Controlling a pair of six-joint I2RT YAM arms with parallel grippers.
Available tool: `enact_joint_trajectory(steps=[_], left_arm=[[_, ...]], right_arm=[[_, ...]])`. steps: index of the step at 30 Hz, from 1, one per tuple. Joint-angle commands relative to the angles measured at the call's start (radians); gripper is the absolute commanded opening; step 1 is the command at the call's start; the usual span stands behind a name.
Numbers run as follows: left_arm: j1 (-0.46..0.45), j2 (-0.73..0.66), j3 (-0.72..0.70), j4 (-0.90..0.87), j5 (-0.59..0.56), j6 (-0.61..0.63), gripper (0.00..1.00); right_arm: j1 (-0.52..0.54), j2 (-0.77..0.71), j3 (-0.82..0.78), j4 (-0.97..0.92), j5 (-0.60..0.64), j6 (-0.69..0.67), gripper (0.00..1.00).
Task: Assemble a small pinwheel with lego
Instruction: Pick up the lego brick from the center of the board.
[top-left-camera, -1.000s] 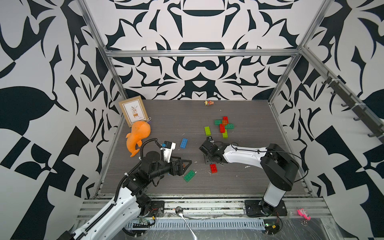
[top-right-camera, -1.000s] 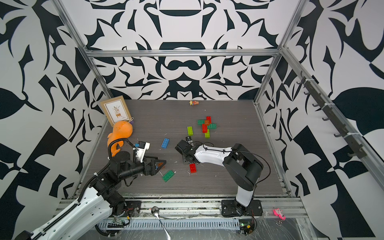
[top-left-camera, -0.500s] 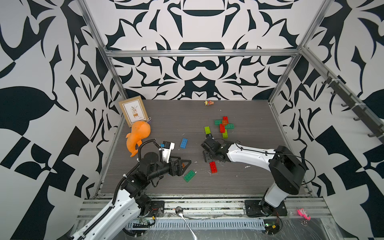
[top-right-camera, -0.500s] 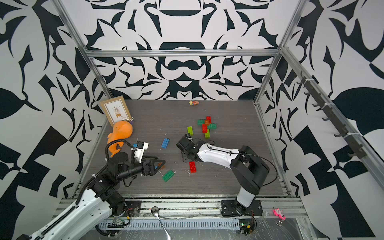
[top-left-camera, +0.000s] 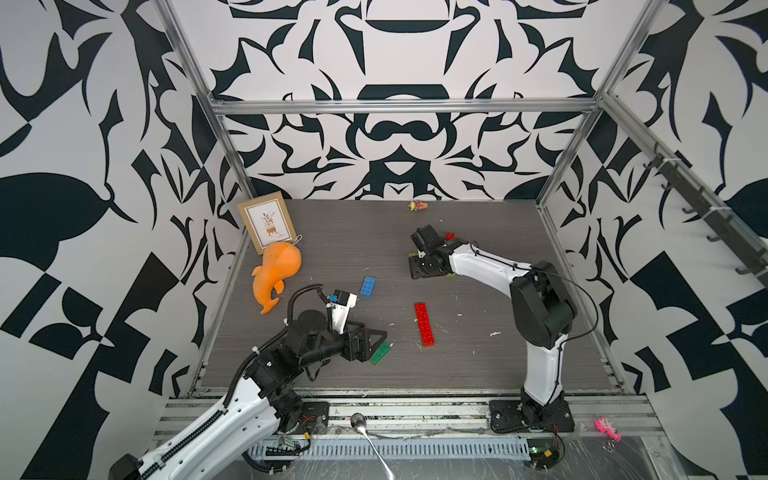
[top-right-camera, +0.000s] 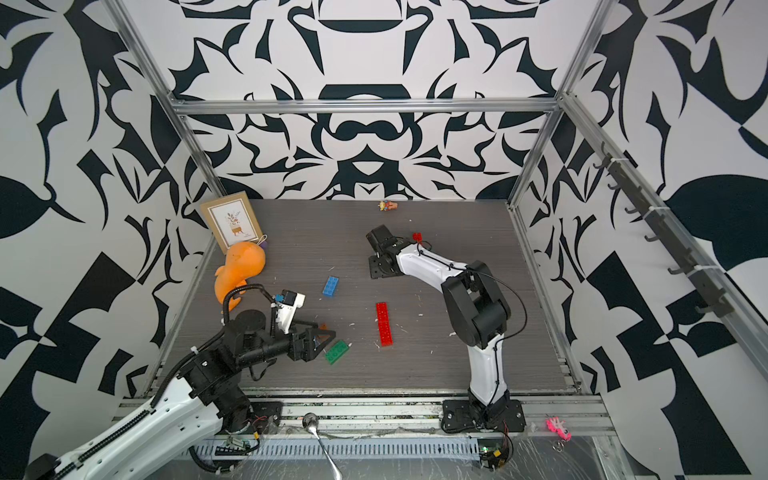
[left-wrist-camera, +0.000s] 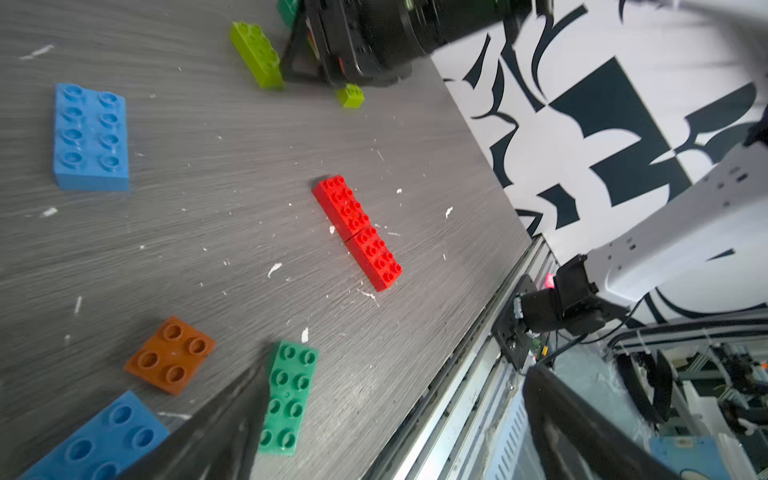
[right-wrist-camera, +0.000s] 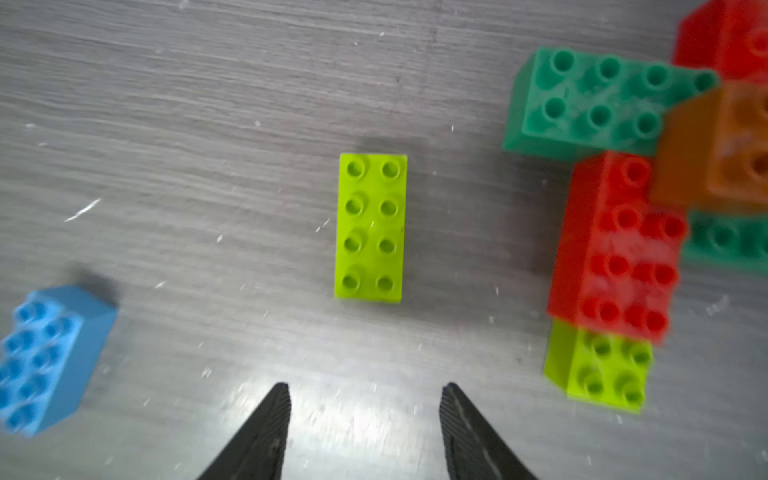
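Two red lego bricks (top-left-camera: 424, 324) (left-wrist-camera: 357, 232) lie end to end mid-table. A dark green brick (top-left-camera: 381, 352) (left-wrist-camera: 288, 399) lies by my left gripper (top-left-camera: 379, 337) (left-wrist-camera: 395, 374), which is open and empty. An orange square brick (left-wrist-camera: 170, 355) and a blue brick (left-wrist-camera: 99, 440) sit beside it. Another blue brick (top-left-camera: 368, 286) (left-wrist-camera: 90, 137) lies farther back. My right gripper (top-left-camera: 417, 269) (right-wrist-camera: 365, 399) hovers open and empty just short of a loose lime brick (right-wrist-camera: 371, 227). Next to it stands a joined cluster of green, red, orange and lime bricks (right-wrist-camera: 615, 241), mostly hidden under the arm in both top views.
An orange plush toy (top-left-camera: 276, 270) and a framed picture (top-left-camera: 268, 224) stand at the left wall. A small figurine (top-left-camera: 417, 205) sits at the back. White crumbs dot the table. The table's front edge and metal rail (left-wrist-camera: 478, 353) run close by the left gripper.
My right gripper has drawn back from the red bricks toward the far cluster and now hangs over the lime brick. The left arm has moved only slightly.
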Motion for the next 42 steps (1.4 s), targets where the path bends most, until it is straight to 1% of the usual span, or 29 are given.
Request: enact_joint_trajectory(steps=[1, 4, 5, 7, 10, 13, 14, 16, 17, 21, 24, 27, 31, 33, 36, 40, 42], left_arm=[[-0.093, 0.038, 0.026, -0.028, -0.142, 0.033, 1.00], [-0.197, 0.098, 0.048, -0.037, -0.279, 0.064, 1.00], [-0.225, 0.121, 0.053, -0.034, -0.310, 0.068, 1.00], [-0.250, 0.160, 0.062, -0.025, -0.331, 0.074, 1.00], [-0.254, 0.198, 0.049, 0.015, -0.317, 0.070, 1.00], [-0.254, 0.204, 0.036, 0.036, -0.317, 0.068, 1.00], [-0.254, 0.201, 0.033, 0.038, -0.319, 0.070, 1.00], [-0.254, 0.194, 0.031, 0.038, -0.334, 0.072, 1.00], [-0.254, 0.191, 0.032, 0.034, -0.341, 0.072, 1.00], [-0.254, 0.189, 0.044, 0.016, -0.385, 0.072, 1.00], [-0.254, 0.192, 0.050, 0.016, -0.388, 0.085, 0.99], [-0.254, 0.195, 0.066, 0.011, -0.376, 0.096, 0.99], [-0.254, 0.198, 0.071, 0.020, -0.372, 0.116, 1.00], [-0.253, 0.206, 0.070, 0.026, -0.375, 0.127, 1.00], [-0.253, 0.219, 0.065, 0.040, -0.377, 0.129, 1.00], [-0.254, 0.243, 0.059, 0.056, -0.383, 0.121, 1.00], [-0.254, 0.250, 0.055, 0.069, -0.380, 0.112, 1.00]], right_arm=[[-0.025, 0.040, 0.080, -0.040, -0.043, -0.038, 0.58], [-0.032, 0.085, 0.130, -0.036, -0.073, -0.042, 0.56], [-0.032, 0.097, 0.140, -0.033, -0.071, -0.041, 0.56], [-0.033, 0.118, 0.167, -0.034, -0.061, -0.042, 0.56], [-0.036, 0.150, 0.202, -0.037, -0.060, -0.044, 0.54], [-0.040, 0.173, 0.236, -0.051, -0.055, -0.044, 0.54], [-0.042, 0.181, 0.250, -0.055, -0.058, -0.040, 0.55], [-0.044, 0.187, 0.267, -0.058, -0.066, -0.033, 0.61], [-0.046, 0.191, 0.279, -0.065, -0.070, -0.025, 0.62], [-0.058, 0.232, 0.355, -0.108, -0.064, -0.004, 0.63], [-0.064, 0.271, 0.403, -0.140, -0.061, -0.004, 0.62], [-0.067, 0.291, 0.420, -0.145, -0.063, -0.005, 0.56], [-0.069, 0.291, 0.419, -0.129, -0.059, -0.004, 0.41], [-0.069, 0.287, 0.419, -0.125, -0.049, -0.004, 0.36], [-0.069, 0.286, 0.413, -0.118, -0.046, -0.003, 0.24], [-0.068, 0.269, 0.401, -0.125, -0.046, -0.008, 0.15], [-0.060, 0.235, 0.374, -0.114, -0.050, -0.014, 0.14]])
